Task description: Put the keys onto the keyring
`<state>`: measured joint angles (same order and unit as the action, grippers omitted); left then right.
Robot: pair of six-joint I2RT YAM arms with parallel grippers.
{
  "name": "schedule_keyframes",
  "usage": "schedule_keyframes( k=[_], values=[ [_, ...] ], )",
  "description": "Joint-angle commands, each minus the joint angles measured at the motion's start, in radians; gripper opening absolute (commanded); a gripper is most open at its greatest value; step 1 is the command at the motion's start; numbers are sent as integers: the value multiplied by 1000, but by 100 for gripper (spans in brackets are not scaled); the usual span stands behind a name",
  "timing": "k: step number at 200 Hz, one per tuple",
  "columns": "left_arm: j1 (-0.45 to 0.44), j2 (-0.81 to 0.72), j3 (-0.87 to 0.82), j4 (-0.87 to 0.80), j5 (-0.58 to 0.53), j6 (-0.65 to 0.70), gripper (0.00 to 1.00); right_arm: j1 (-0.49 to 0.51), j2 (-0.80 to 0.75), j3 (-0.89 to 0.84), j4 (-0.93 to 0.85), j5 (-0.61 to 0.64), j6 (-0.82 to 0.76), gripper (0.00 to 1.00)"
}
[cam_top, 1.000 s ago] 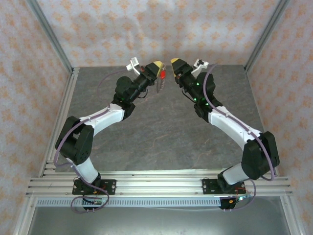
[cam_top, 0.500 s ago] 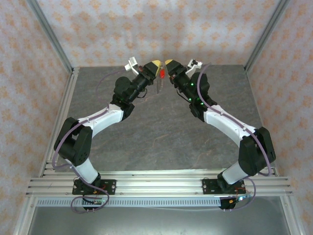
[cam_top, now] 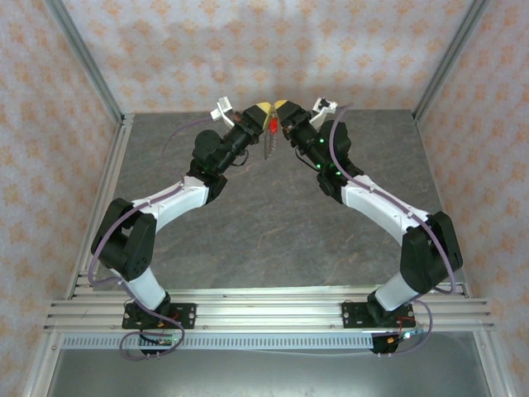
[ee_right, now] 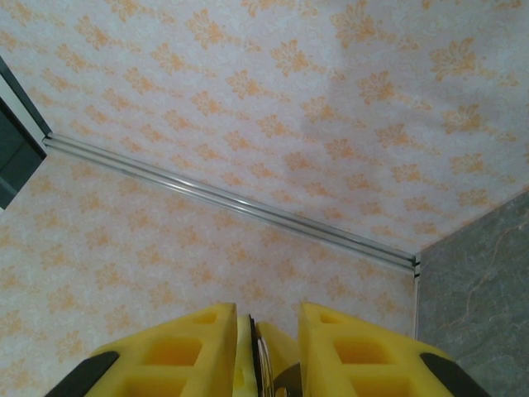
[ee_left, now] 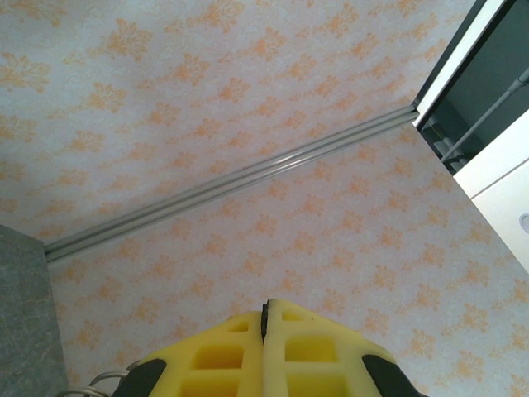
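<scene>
Over the far middle of the desk the keyring hangs in the air. The red key sits just above it, between two meeting tips. The left gripper has its jaws pressed together. The right gripper has its jaws slightly apart around a thin metal sliver; whether they pinch it I cannot tell.

Left fingers together, right fingers ajar

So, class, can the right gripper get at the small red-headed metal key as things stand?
Probably yes: the right gripper hangs open right beside the red-headed key, with nothing between them.
</scene>
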<state>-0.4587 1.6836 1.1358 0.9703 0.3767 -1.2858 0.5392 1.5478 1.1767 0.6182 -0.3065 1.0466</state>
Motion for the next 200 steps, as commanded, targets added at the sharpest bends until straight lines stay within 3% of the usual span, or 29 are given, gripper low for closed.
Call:
schedule_keyframes(
  k=[1,105,157,200],
  values=[
    [-8,-39,-2,64,-18,3,0,8,5,34,29,-23,-22,25],
    [-9,-37,1,56,-19,10,0,11,-9,24,-7,-50,-49,17],
    [-9,-34,5,51,-18,11,0,11,-17,23,-27,-54,-66,0],
    [-9,-37,8,43,-13,15,0,11,-18,40,-52,-49,-88,0]
  ],
)
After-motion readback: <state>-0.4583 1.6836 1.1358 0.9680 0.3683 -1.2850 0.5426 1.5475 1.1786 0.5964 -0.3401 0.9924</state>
